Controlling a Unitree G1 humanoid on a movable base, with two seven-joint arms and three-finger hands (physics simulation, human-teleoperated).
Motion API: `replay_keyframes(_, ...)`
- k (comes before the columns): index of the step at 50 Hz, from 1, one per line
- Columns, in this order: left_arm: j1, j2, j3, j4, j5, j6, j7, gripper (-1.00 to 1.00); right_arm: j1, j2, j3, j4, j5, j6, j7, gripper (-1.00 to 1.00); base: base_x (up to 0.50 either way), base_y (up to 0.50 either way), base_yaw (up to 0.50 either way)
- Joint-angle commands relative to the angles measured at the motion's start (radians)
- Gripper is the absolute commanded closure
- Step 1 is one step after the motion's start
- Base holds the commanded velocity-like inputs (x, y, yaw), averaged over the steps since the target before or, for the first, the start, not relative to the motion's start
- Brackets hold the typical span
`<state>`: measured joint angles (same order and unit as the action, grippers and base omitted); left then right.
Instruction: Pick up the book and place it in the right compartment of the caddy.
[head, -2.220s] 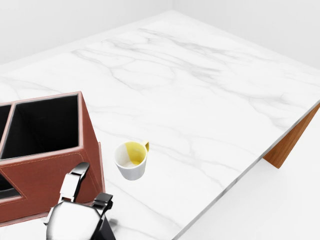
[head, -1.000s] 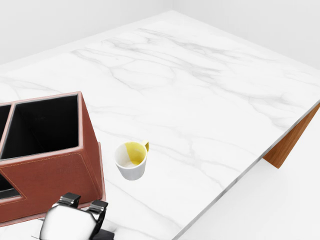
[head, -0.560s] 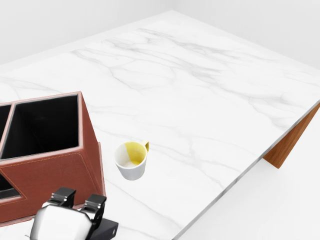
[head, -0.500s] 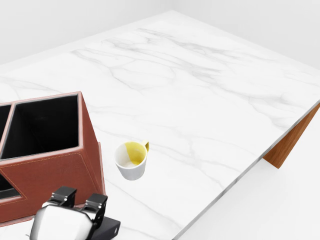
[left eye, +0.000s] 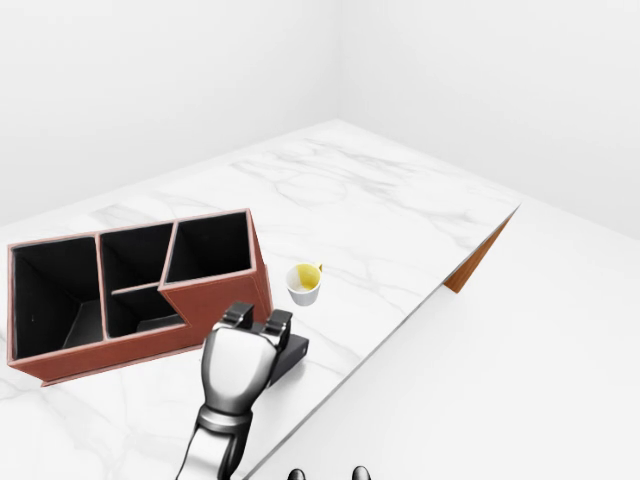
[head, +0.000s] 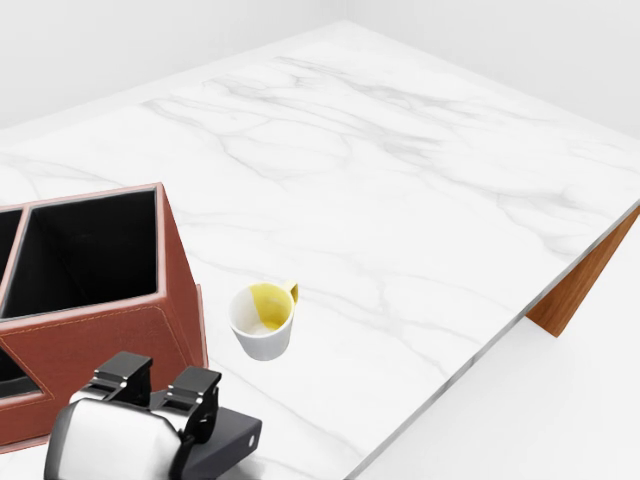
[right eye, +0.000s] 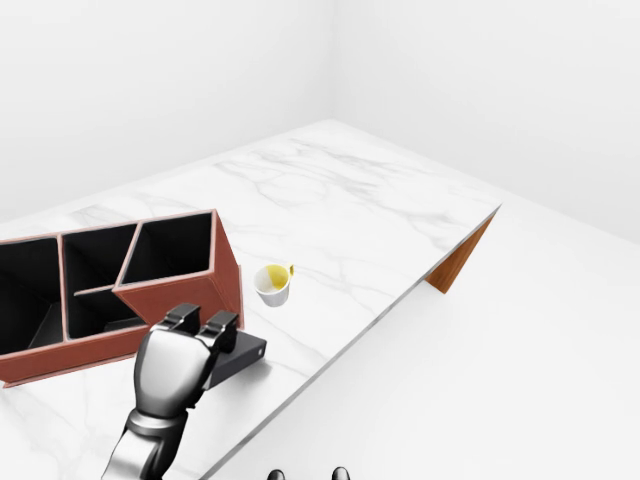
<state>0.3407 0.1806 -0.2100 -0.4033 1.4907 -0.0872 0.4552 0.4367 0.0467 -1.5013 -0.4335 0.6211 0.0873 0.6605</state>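
Observation:
The dark grey book (head: 228, 445) shows at the bottom left of the head view, just below the brown caddy (left eye: 215, 312). My silver left hand (left eye: 252, 322) covers most of it. Its black fingertips (head: 195, 390) curl over the book's far edge, shut on it. Only the book's right end (left eye: 288, 355) sticks out from under the hand. The caddy's right compartment (left eye: 205, 245) is open and dark inside, just above and left of the hand. My right hand is not in view.
A white cup with a yellow inside (left eye: 303, 285) stands on the marble table (left eye: 370, 200), just right of the caddy and above the book. The table's edge (left eye: 400, 315) runs diagonally to the right of the hand, and a wooden side (left eye: 480, 255) shows below it.
My left hand sank toward the bottom of the head view, then shifted left. The book came into view under it and now sticks out further to the right. Cup and caddy have not moved.

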Motion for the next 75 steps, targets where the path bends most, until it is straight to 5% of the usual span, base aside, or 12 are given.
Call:
replay_keyframes(1, -0.004, -0.020, 0.002, -0.105, -0.039, 0.000, 0.005, 1.00, -0.003, -0.001, -0.002, 0.002, 0.004, 0.000, 0.001, -1.00, 0.00, 0.00, 0.00)
replay_keyframes(32, -0.038, -0.067, 0.023, -0.261, -0.164, 0.000, -0.170, 1.00, 0.002, -0.002, -0.013, -0.014, 0.017, 0.000, 0.004, -1.00, 0.00, 0.00, 0.00)
replay_keyframes(43, -0.094, -0.115, 0.036, -0.406, -0.296, 0.000, -0.367, 1.00, -0.002, -0.001, -0.004, -0.008, 0.009, 0.000, 0.003, -1.00, 0.00, 0.00, 0.00)
replay_keyframes(51, -0.114, -0.146, -0.010, -0.466, -0.289, 0.000, -0.440, 1.00, 0.000, 0.000, -0.007, -0.011, 0.011, 0.000, 0.005, -1.00, 0.00, 0.00, 0.00)
replay_keyframes(56, -0.169, -0.160, -0.023, -0.510, -0.321, 0.000, -0.524, 1.00, 0.000, 0.003, -0.006, -0.018, 0.008, 0.000, 0.006, -1.00, 0.00, 0.00, 0.00)
replay_keyframes(75, -0.386, -0.197, 0.033, -0.471, -0.327, 0.000, -0.622, 1.00, 0.000, 0.003, -0.003, -0.008, 0.003, 0.000, 0.010, -1.00, 0.00, 0.00, 0.00)
